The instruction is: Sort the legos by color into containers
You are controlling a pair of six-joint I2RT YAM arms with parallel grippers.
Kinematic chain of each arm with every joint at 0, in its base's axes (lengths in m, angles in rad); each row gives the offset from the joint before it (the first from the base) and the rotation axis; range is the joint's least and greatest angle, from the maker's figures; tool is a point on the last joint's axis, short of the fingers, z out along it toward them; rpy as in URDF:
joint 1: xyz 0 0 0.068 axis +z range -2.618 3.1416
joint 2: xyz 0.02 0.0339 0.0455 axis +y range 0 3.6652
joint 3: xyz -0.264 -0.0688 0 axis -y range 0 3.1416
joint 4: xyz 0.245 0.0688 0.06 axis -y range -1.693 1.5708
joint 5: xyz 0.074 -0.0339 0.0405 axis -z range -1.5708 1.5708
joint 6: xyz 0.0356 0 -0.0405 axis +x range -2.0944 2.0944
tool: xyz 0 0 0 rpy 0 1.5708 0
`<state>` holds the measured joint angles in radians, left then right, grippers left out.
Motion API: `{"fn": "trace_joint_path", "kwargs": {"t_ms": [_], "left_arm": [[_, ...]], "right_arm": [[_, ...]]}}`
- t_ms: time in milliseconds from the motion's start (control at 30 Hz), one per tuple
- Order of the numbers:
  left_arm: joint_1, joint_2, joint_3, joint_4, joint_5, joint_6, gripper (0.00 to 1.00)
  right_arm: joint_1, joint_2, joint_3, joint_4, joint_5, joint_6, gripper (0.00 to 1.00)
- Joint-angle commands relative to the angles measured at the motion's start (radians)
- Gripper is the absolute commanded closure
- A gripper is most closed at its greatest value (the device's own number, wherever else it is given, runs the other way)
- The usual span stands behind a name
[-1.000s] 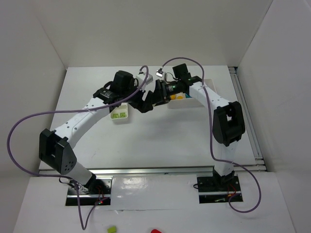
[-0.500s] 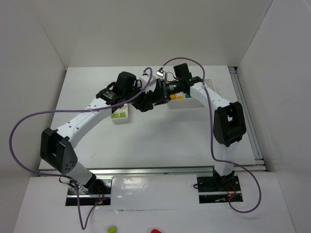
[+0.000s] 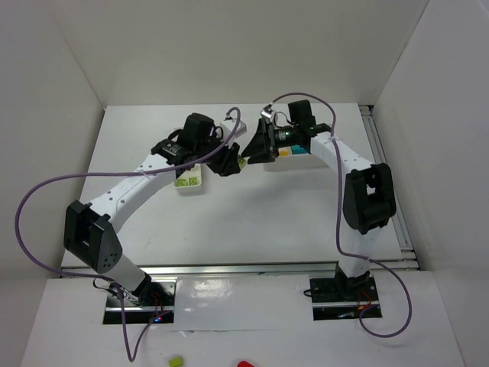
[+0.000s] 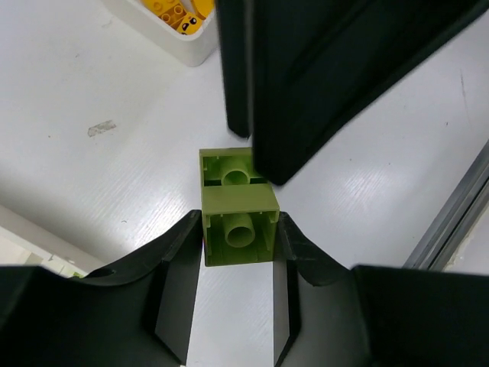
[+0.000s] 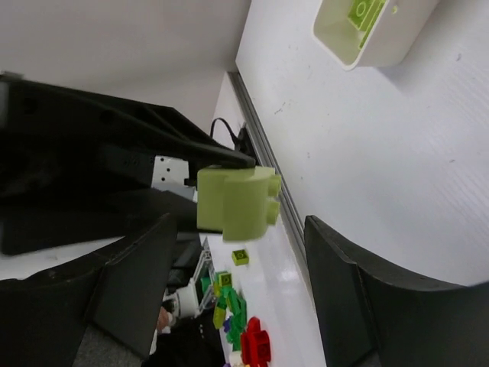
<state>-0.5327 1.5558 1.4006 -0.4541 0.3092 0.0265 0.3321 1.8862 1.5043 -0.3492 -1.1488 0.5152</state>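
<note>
A lime green lego (image 4: 237, 222), two bricks stuck together, hangs above the table with my left gripper (image 4: 238, 233) shut on its sides. In the top view this lego (image 3: 241, 161) shows between my left gripper (image 3: 229, 162) and my right gripper (image 3: 256, 147). The right wrist view shows the same lego (image 5: 233, 202) ahead of my right gripper (image 5: 241, 229), whose fingers stand apart on either side without touching it. The narrow container (image 3: 191, 191) holds lime legos (image 5: 365, 15). The wider container (image 3: 290, 165) holds yellow legos (image 4: 172, 11) and a teal one.
Both arms meet over the table's back middle, between the two trays. A metal rail (image 3: 390, 191) runs along the table's right edge. White walls close in the back and sides. Loose lime (image 3: 176, 361) and red (image 3: 244, 365) bricks lie off the table near the bases.
My left gripper has shut on the lime lego. My right gripper has opened, let go of it and drawn back to the right.
</note>
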Motion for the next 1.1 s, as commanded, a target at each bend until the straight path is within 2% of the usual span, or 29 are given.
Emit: {"fn": "trace_joint_path", "kwargs": {"t_ms": [0, 133, 167, 267, 300, 400, 500, 633, 833, 933, 1067], "left_arm": [[0.025, -0.017, 0.009, 0.008, 0.053, 0.015, 1.0], [0.059, -0.026, 0.0, 0.018, 0.114, -0.013, 1.0], [0.059, -0.026, 0.0, 0.018, 0.125, -0.013, 1.0], [0.085, -0.045, 0.0, 0.041, 0.172, -0.033, 1.0], [0.1, -0.045, 0.0, 0.042, 0.189, -0.042, 1.0], [0.128, -0.056, -0.011, 0.072, 0.248, -0.053, 1.0], [0.137, -0.056, -0.011, 0.081, 0.258, -0.063, 1.0], [0.137, -0.056, -0.011, 0.081, 0.269, -0.063, 1.0], [0.137, -0.065, -0.011, 0.081, 0.278, -0.063, 1.0], [0.146, -0.065, -0.011, 0.081, 0.278, -0.063, 1.0], [0.146, -0.074, -0.002, 0.081, 0.278, -0.063, 1.0]], "right_arm": [[-0.054, -0.107, -0.019, 0.108, -0.04, 0.059, 0.25], [-0.064, -0.128, -0.059, 0.168, -0.04, 0.118, 0.3], [-0.064, -0.128, -0.071, 0.224, -0.051, 0.141, 0.34], [-0.064, -0.153, -0.143, 0.37, -0.083, 0.297, 0.34], [-0.064, -0.153, -0.188, 0.513, -0.092, 0.354, 0.3], [-0.055, -0.144, -0.204, 0.659, -0.12, 0.503, 0.23], [-0.042, -0.119, -0.173, 0.644, -0.12, 0.493, 0.16], [-0.009, -0.096, -0.125, 0.644, -0.12, 0.493, 0.14], [0.021, -0.044, -0.076, 0.604, -0.065, 0.462, 0.28], [0.03, -0.024, -0.052, 0.512, -0.013, 0.395, 0.37], [0.039, -0.001, 0.0, 0.292, 0.032, 0.264, 0.39]]}}
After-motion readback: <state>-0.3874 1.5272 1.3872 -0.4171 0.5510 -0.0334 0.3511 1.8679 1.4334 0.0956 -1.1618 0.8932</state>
